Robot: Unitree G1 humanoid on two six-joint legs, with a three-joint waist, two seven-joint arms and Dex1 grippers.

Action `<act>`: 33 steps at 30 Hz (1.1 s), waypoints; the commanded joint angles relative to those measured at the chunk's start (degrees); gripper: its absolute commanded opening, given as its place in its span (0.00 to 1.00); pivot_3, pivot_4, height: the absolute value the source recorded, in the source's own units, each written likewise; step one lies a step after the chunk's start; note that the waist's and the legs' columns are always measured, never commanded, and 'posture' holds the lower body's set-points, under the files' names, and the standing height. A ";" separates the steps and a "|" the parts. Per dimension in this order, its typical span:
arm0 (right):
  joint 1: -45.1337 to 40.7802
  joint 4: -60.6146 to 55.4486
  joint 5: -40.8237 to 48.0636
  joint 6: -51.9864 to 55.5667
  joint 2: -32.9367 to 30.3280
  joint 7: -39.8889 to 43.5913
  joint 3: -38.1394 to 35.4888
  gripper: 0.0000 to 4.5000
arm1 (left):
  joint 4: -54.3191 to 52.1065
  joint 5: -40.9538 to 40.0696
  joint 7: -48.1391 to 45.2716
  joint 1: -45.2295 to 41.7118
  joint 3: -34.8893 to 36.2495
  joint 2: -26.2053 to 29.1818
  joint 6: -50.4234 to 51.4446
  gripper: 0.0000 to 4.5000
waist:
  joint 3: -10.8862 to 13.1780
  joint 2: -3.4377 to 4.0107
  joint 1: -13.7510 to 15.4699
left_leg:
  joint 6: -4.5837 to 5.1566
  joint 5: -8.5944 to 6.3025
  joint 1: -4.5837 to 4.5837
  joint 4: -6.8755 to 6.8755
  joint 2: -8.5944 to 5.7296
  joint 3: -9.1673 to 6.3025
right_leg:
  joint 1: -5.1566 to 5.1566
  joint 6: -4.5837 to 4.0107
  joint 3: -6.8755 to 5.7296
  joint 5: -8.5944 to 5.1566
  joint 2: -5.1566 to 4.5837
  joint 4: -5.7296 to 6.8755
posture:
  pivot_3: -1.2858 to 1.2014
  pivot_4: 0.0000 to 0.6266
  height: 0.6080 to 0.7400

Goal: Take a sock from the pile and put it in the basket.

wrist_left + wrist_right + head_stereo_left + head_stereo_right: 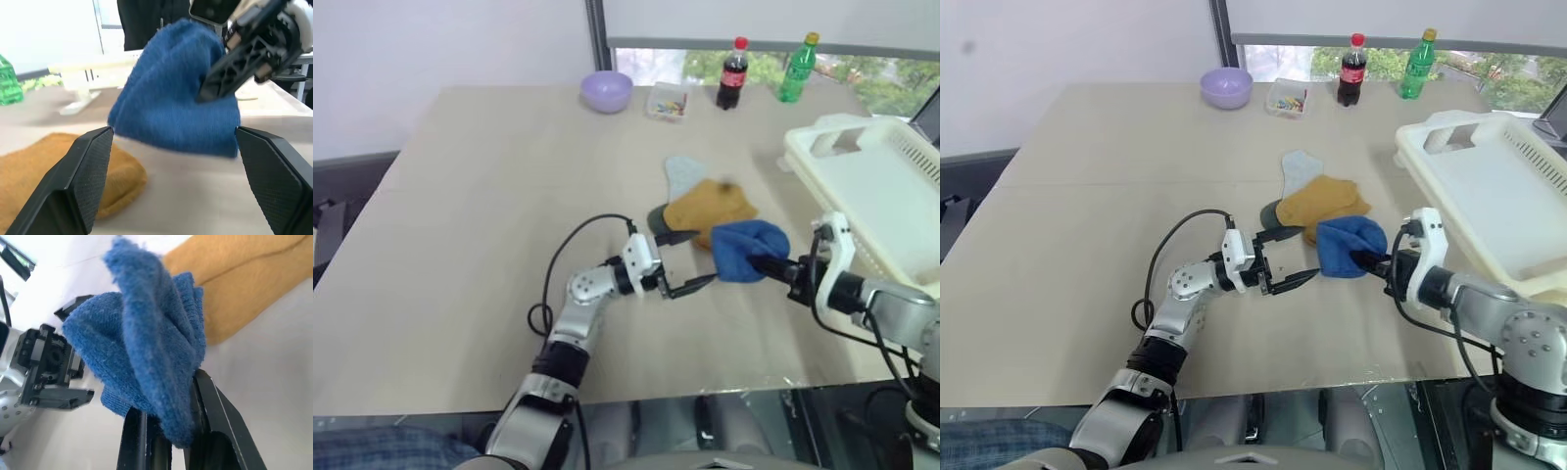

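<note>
A: Left eye view: the right end effector (756,262) is clamped on the royal blue sock (748,249), which is bunched up and held clear of the bench (480,215). Confirm?

B: Confirmed. In the right wrist view the two black fingers (215,431) are closed tight on a fold of that sock, and the rest of it bulges out above them.

A: State of the left end effector (693,261)?

B: Jaws spread wide, nothing between them. It points to the right, toward the blue sock, with its tips just beside the cloth. Whether a tip touches the cloth cannot be told.

A: Location of the pile (700,203)?

B: On the bench, right of centre and just far of both end effectors. The mustard yellow sock (709,209) lies on top, the pale blue sock (681,174) sticks out on its far side, and the dark green sock (658,222) shows at its left edge.

A: And the basket (891,196)?

B: At the right edge of the bench, cream-white, with slotted sides and a cut-out handle. The blue sock is held to its left, outside its rim.

A: Other items?

B: Along the far edge: a lilac bowl (607,92), a small clear box (667,101), a cola bottle (733,73) and a green bottle (797,68).
</note>
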 commanded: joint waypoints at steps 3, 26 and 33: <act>-3.25 6.80 3.61 -0.86 -13.38 1.42 -10.10 0.02 | -3.34 -1.77 0.88 -1.26 -0.27 -2.08 -1.21 0.94 | 0.00 0.00 0.12 | 0.00 0.00 0.01 0.01 -0.01 0.03 | 0.02 0.05 -0.01 -0.03 0.01 -0.01 | 0.52 0.24 1.00; -13.37 46.97 -20.62 -23.64 -22.20 9.45 -9.82 0.99 | -8.38 -0.72 4.54 -1.70 -2.50 -3.01 1.66 0.94 | 0.02 0.10 -0.13 | 0.04 -0.02 0.07 -0.02 0.08 0.58 | 0.00 0.28 0.25 0.14 0.17 -0.06 | 0.52 0.24 1.00; -4.39 35.49 -31.34 -36.70 -26.37 17.00 -7.23 0.99 | -8.61 -0.62 7.93 -1.74 0.01 -0.21 4.05 0.94 | 0.02 0.27 -0.17 | 0.04 -0.02 0.10 -0.02 0.08 0.63 | -0.02 0.44 0.28 0.05 0.17 -0.05 | 0.52 0.24 1.00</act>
